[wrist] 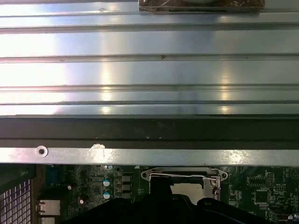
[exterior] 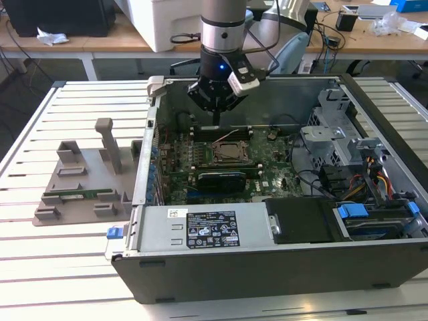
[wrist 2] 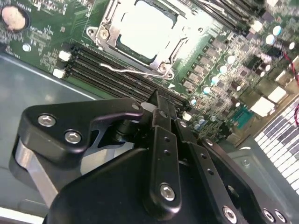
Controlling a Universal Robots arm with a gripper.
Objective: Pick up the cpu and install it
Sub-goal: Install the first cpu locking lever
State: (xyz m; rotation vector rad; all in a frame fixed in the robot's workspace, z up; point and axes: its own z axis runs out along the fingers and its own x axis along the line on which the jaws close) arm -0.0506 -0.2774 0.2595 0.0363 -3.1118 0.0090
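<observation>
The cpu lies flat inside the metal-framed socket on the green motherboard, its top a bright silvery square. A thin wire lever runs along one side of the socket frame. In the first wrist view the socket and a pale part of the cpu show past the case wall. My gripper hangs inside the open computer case, just above the memory slots behind the socket. Its black fingers are pressed together with nothing between them, a little off the socket.
The computer case lies open on a slatted metal table. A grey fixture holding a green memory stick stands at the exterior view's left. The power supply fills the near side, with a drive cage and cables at the exterior view's right.
</observation>
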